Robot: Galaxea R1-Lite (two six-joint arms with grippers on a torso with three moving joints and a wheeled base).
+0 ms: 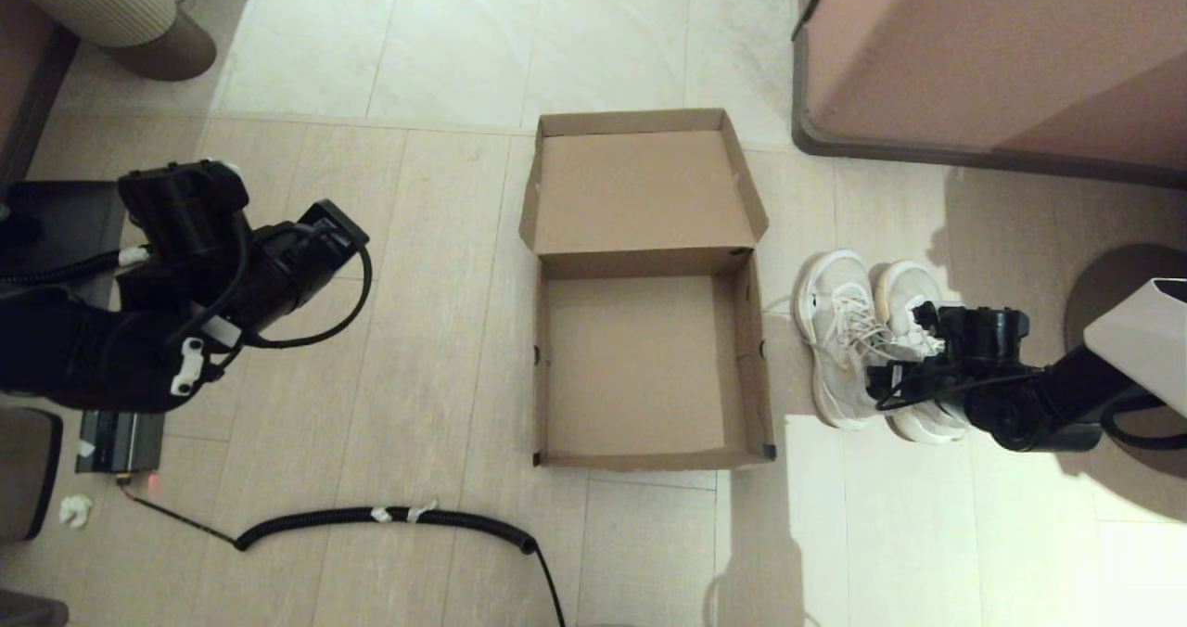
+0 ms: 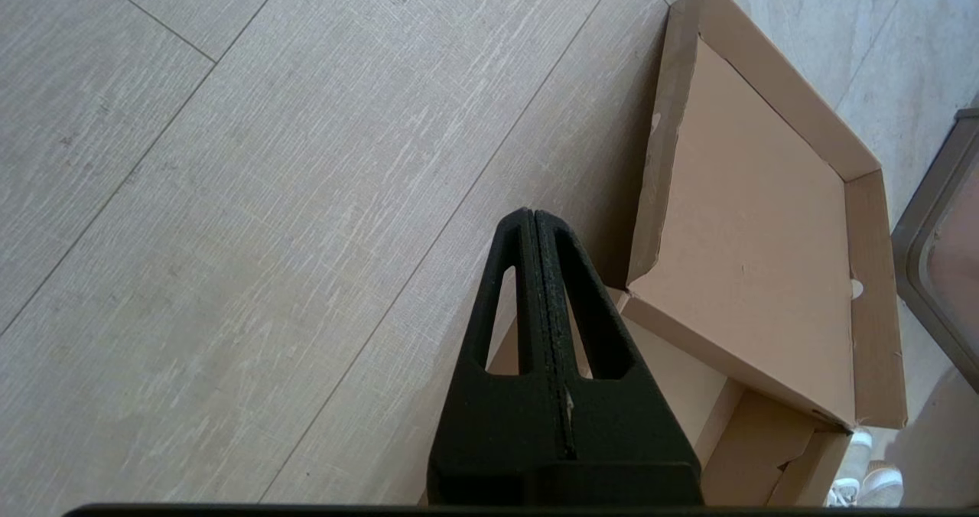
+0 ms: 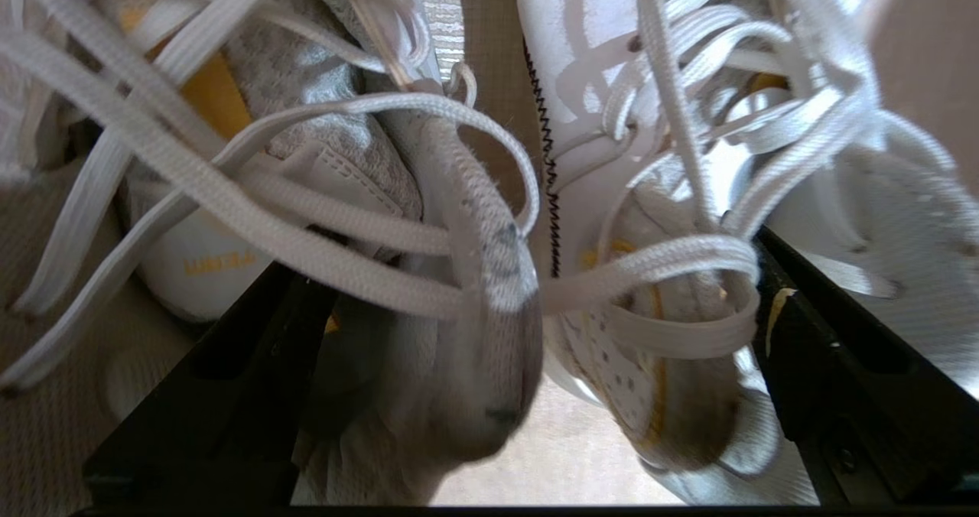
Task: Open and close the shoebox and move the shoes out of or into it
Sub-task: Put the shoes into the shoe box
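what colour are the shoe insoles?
Yellow-orange, seen inside the shoes between the right hand's open fingers; clearest in the right wrist view.

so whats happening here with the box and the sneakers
The shoebox sits open and empty on the floor, lid folded back. The pair of shoes stands just beside it on the robot's right. The right gripper is down over the shoes, its open fingers straddling the inner sides of both, not yet closed. The left gripper is shut and hangs off to the box's left, holding nothing.

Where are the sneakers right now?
In the head view, the shoes stand side by side on the floor just right of the open, empty shoebox, with the right gripper over them.
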